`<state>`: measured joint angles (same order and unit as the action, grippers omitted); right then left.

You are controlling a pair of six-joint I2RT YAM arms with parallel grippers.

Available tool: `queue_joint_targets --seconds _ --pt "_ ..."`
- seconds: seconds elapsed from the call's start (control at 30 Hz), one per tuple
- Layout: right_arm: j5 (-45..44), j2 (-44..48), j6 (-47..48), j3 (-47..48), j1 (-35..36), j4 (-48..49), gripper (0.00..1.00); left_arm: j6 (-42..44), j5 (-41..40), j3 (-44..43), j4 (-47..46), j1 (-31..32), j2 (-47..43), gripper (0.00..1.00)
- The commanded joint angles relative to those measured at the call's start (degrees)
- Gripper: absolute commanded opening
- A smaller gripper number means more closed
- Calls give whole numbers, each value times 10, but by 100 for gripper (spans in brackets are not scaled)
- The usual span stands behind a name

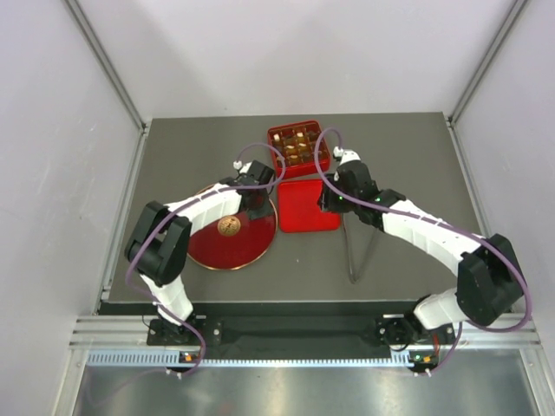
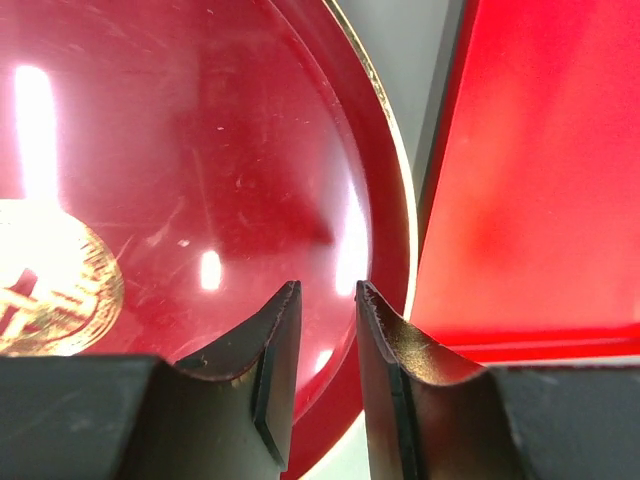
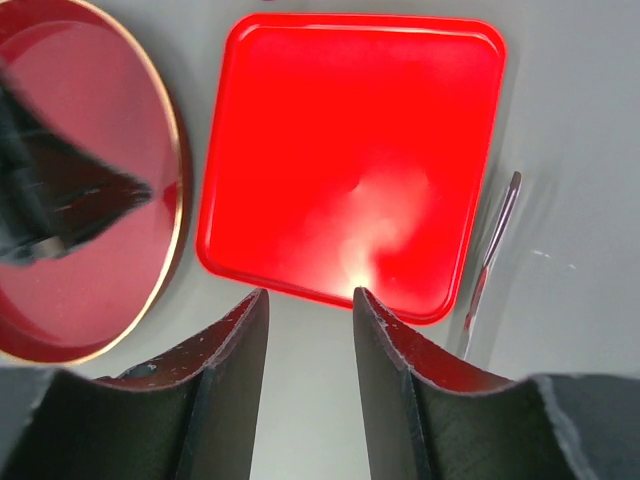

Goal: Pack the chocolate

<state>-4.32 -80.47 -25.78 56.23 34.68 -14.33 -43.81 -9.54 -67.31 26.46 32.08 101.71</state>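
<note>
Red plastic forms the square box (image 1: 293,126) at the far middle of the table (image 1: 173,156). Its grid of small compartments holds the chocolate (image 1: 293,149), in tan and dark brown pieces. Just in front of the box lies a flat red lid (image 1: 309,208). Beside the lid, a round dark red plate (image 1: 208,247) carries one flat golden coin. The left end effector (image 2: 328,290) hangs over the plate's right rim, its fingers nearly together and gripping nothing. The right end effector (image 3: 308,295) is above the lid's near edge, moderately open and holding nothing.
</note>
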Motion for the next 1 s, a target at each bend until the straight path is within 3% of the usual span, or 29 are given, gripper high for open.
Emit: queue_joint_targets --seconds 0.0,0.3,0.7,0.97 --pt "-44 -35 -5 27 -2 2 40 -6 -27 -5 9 0 -63 35" --pt "-74 -175 52 128 -72 7 40 17 8 40 6 0 -190 41" --pt "-69 -321 101 229 -96 -17 36 16 29 95 -11 -2 -324 66" --pt "-77 -370 103 245 -92 -36 32 18 24 89 -3 -1 -347 66"
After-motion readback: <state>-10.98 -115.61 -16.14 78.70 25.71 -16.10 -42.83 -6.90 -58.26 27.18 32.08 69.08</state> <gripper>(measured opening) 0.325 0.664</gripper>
